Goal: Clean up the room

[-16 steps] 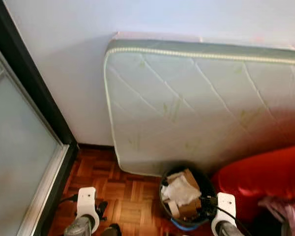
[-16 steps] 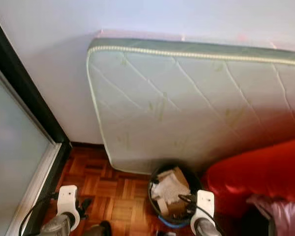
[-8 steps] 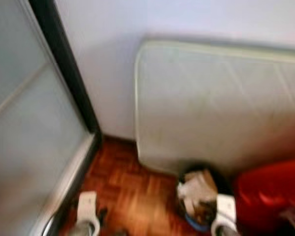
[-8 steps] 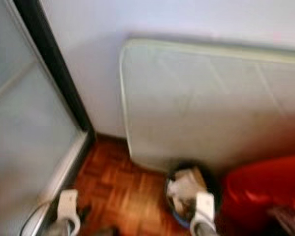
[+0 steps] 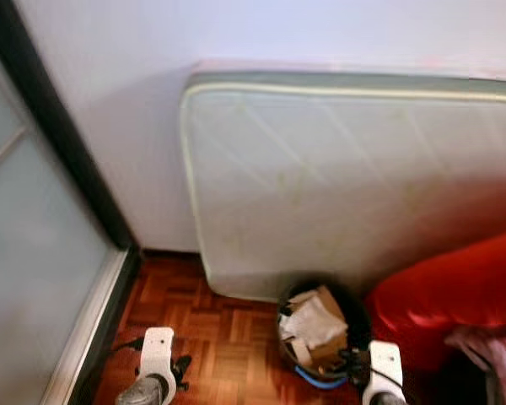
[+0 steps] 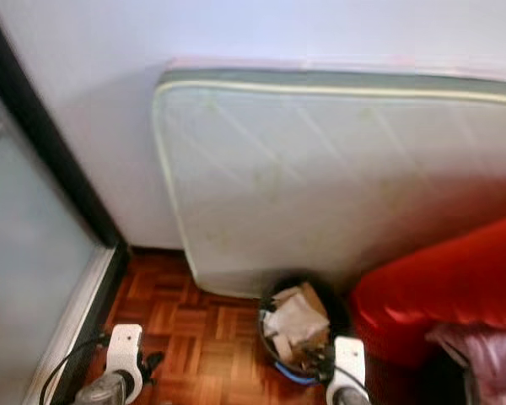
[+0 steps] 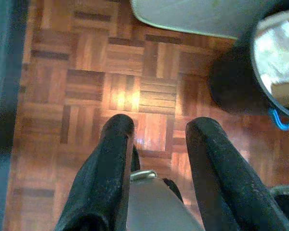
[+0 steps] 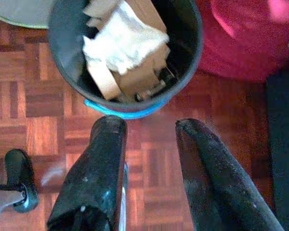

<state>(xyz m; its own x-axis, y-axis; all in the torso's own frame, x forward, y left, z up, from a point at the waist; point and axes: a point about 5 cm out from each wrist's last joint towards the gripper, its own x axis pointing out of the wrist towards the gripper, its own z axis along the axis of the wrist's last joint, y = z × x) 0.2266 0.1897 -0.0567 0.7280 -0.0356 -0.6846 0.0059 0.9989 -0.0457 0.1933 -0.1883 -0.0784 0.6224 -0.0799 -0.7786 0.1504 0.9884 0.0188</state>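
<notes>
We see both arms low at the bottom edge of the head views, over a parquet floor (image 5: pixel 228 337).

Left gripper (image 7: pixel 156 130): fingers (image 7: pixel 113 159) spread apart, nothing between them but bare floor. Beyond the fingertips, off to one side, stands the dark bin (image 7: pixel 274 62); a dark door frame (image 7: pixel 5 96) runs along the other side.

Right gripper (image 8: pixel 149 127): fingers (image 8: pixel 98 159) also parted and holding nothing. Just ahead of the fingertips sits the bin, round and black with a blue handle at its rim, stuffed with cardboard pieces (image 8: pixel 135 72) and a crumpled white paper (image 8: pixel 123 41). To the outer side of the right fingers we note a red cushion (image 8: pixel 241 43).

Head views: the bin stands on the floor between the mattress (image 5: pixel 346 177), which leans against the wall (image 5: pixel 110 126), and the red cushion. A frosted glass door (image 5: pixel 25 278) is on the left. The pictures are slightly blurred.
</notes>
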